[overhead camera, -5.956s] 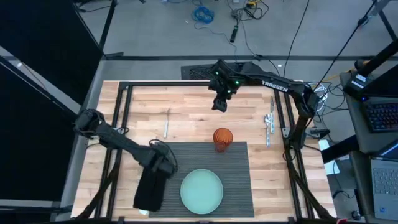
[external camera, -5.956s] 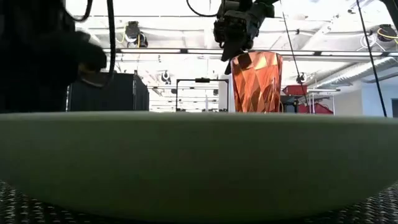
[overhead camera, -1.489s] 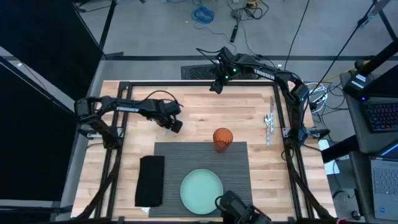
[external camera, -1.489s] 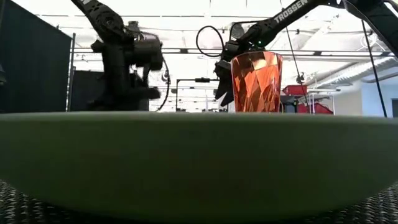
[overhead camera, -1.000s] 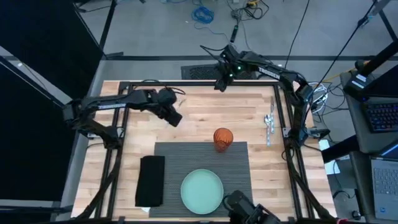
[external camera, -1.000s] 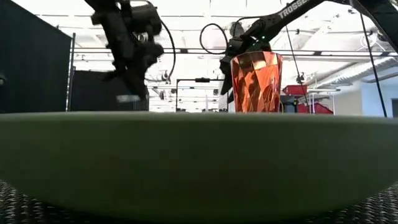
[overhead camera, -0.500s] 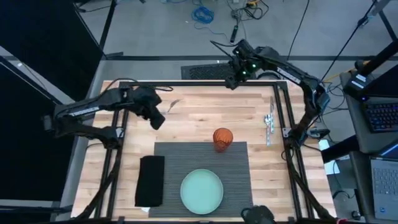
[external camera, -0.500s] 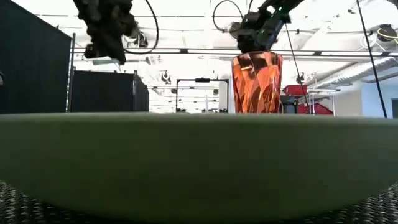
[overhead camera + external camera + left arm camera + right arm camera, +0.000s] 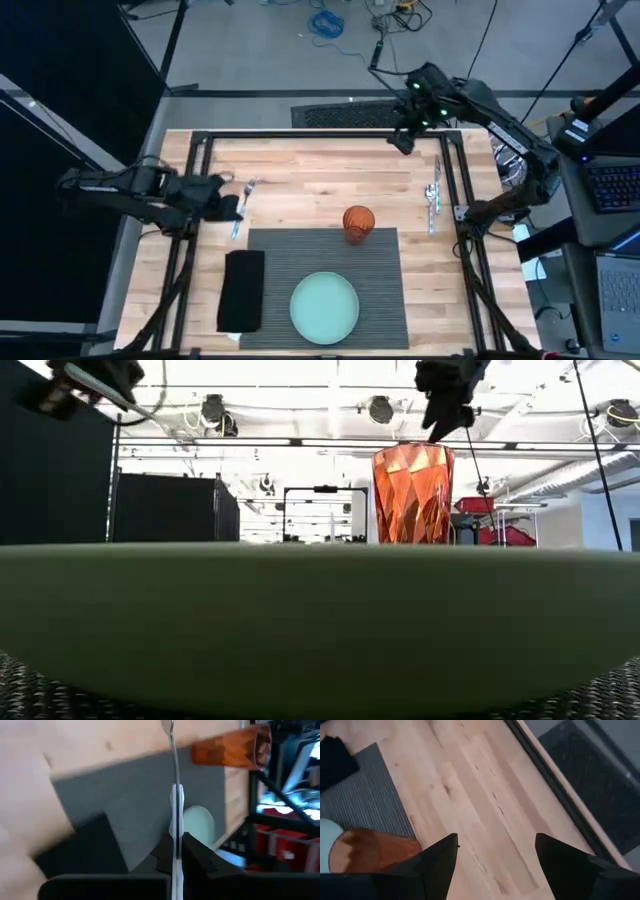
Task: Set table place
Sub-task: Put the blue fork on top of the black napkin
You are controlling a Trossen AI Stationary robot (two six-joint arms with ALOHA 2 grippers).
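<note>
A robotics lab: framed wooden table (image 9: 320, 175), floor cables (image 9: 325, 22), laptop (image 9: 612, 185) alongside.

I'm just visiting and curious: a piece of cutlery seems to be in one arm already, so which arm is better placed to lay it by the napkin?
The left gripper: it holds the fork near the napkin. The right gripper hangs open at the table's far edge.

No lettering, label, brand, number or sign can be read anywhere in these views.

dark grey ribbed placemat (image 9: 325, 280); pale green plate (image 9: 324, 307); orange faceted cup (image 9: 358, 222); black napkin (image 9: 241, 290).
</note>
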